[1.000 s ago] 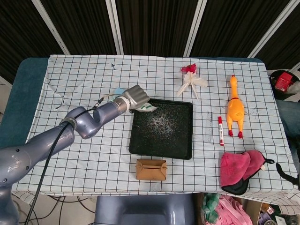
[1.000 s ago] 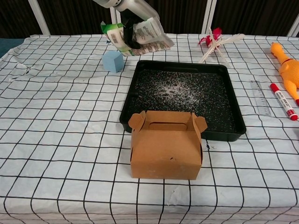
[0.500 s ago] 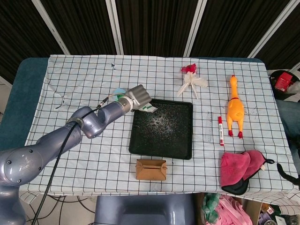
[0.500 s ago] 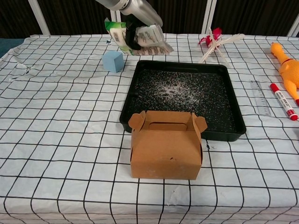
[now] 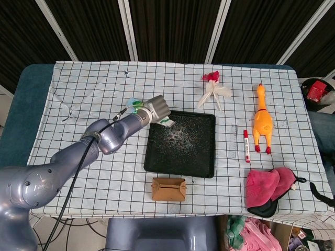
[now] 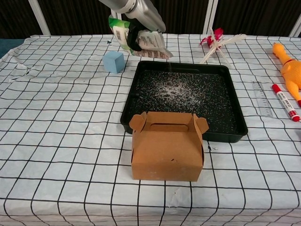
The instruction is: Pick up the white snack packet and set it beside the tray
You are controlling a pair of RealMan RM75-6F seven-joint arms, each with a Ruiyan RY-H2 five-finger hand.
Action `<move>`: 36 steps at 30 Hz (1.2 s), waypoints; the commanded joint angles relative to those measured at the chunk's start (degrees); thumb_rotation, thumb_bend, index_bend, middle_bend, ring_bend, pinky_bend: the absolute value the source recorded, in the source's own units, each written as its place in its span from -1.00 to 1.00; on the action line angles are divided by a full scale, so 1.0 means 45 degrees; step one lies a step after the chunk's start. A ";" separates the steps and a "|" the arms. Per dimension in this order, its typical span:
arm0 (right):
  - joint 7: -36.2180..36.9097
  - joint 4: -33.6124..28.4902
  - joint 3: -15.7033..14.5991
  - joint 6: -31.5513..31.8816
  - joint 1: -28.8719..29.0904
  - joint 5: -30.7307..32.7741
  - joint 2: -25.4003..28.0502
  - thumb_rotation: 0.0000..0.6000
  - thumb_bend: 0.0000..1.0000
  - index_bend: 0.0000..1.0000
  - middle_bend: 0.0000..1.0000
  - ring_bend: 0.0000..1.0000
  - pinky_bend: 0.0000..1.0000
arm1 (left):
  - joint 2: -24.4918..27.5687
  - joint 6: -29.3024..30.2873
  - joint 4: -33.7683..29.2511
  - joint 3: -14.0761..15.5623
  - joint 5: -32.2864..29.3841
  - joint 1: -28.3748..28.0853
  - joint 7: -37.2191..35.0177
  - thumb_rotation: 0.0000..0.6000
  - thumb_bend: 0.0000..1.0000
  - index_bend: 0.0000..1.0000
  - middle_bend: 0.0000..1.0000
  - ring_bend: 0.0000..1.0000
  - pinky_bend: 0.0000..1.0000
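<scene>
My left hand (image 5: 156,109) (image 6: 141,19) grips the white snack packet (image 6: 148,43) (image 5: 166,121) with a green end, holding it in the air over the far left corner of the black tray (image 5: 201,157) (image 6: 221,110). The packet hangs tilted, its lower edge just above the tray's far rim. White crumbs are scattered on the tray floor. My right hand shows only as a black fingertip at the right edge of the head view.
A light blue cube (image 6: 114,61) (image 5: 132,101) sits left of the tray. A brown cardboard box (image 6: 168,145) (image 5: 168,189) stands at the tray's near edge. Right of the tray lie a ruler (image 6: 264,98), a red marker (image 5: 246,146), a rubber chicken (image 5: 262,120) and a pink cloth (image 5: 269,187). A red and white toy (image 5: 213,90) lies behind.
My left hand has shifted slightly to the right with the packet, and the packet has turned more upright in the grip. Nothing else moved.
</scene>
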 commanded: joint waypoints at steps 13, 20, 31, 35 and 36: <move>0.0054 -0.0001 0.0036 -0.0020 -0.0024 0.0065 0.0022 1.00 -0.50 -0.61 -0.85 -0.64 -0.43 | -0.0390 0.0440 0.0145 0.0451 -0.1121 -0.0328 0.0190 1.00 0.35 0.04 -0.01 -0.30 -0.05; 0.0073 0.0008 0.0049 -0.0001 -0.0043 0.0075 0.0029 1.00 -0.50 -0.61 -0.85 -0.64 -0.43 | -0.0517 0.0897 0.0194 0.0475 -0.1435 -0.0282 0.0317 1.00 0.35 0.04 -0.01 -0.30 -0.04; 0.0040 -0.0003 0.0032 0.0052 -0.0076 0.0030 0.0033 1.00 -0.50 -0.61 -0.85 -0.64 -0.43 | -0.0253 0.2204 -0.0195 -0.0711 -0.2298 0.1122 -0.1041 1.00 0.35 0.04 -0.01 -0.30 0.00; -0.0021 -0.0017 0.0031 0.0056 -0.0076 0.0037 0.0022 1.00 -0.50 -0.61 -0.85 -0.64 -0.43 | -0.0156 0.2288 -0.0294 -0.1201 -0.2115 0.1553 -0.1621 1.00 0.35 0.05 -0.01 -0.28 0.02; -0.0028 -0.0024 0.0035 0.0068 -0.0080 0.0041 0.0022 1.00 -0.50 -0.61 -0.85 -0.64 -0.43 | -0.0141 0.2337 -0.0306 -0.1350 -0.2053 0.1666 -0.1795 1.00 0.35 0.07 0.00 -0.27 0.04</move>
